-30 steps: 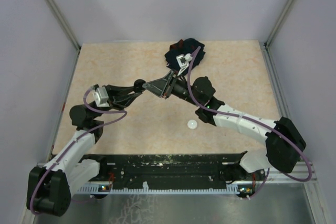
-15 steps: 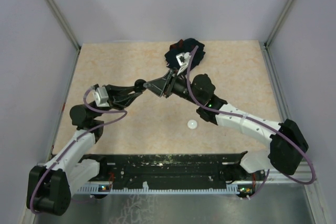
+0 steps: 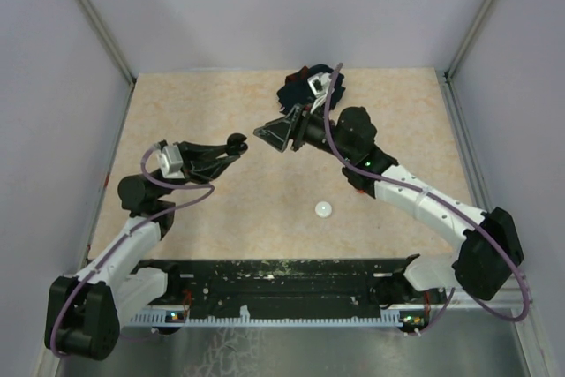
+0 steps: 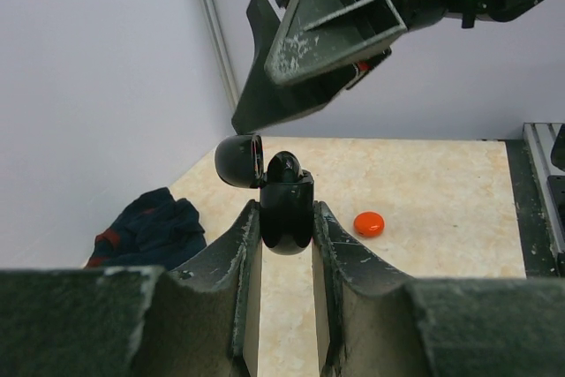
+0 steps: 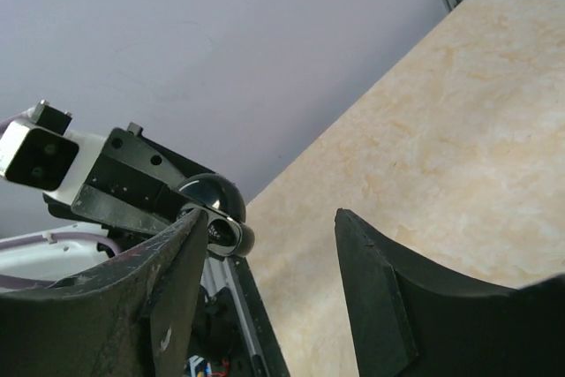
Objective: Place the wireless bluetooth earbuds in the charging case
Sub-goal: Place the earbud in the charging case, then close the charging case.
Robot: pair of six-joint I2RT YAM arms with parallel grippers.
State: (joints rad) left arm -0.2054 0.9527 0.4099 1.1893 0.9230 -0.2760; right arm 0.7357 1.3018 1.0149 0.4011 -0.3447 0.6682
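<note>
Left tool (image 4: 286, 222): pinched on the black charging case, which is clamped between its two fingers (image 4: 237, 258); it is held up off the desk, left of centre.
Charging case (image 4: 288, 205): black and rounded, gripped by its lower body and kept upright; its top is open.
Lid (image 4: 238, 161): a black dome, swung open and tipped to the left side of the case as seen from the left wrist.
Earbud (image 4: 284, 165): a small rounded black piece is seen seated in the open top of the case, just beside the lid; its shape cannot be made out more finely.
Right tool (image 5: 270, 218): its fingers are spread wide and nothing is held between them; it is raised above and just beyond the case, near it but apart.
Right wrist view: the case and the left tool's head are seen past the left-hand finger, outside the gap between the fingers.
White puck (image 3: 324, 209): laid flat on the desk nearer the arm bases, well apart from both tools.
Orange-red puck (image 4: 368, 223): laid flat on the desk, below and beyond the case in the left wrist view.
Navy cloth (image 4: 146, 229): crumpled at the far edge of the desk, with a little red showing in its folds.
Desk (image 3: 194, 103): a pale, marbled beige surface, walled on three sides.
</note>
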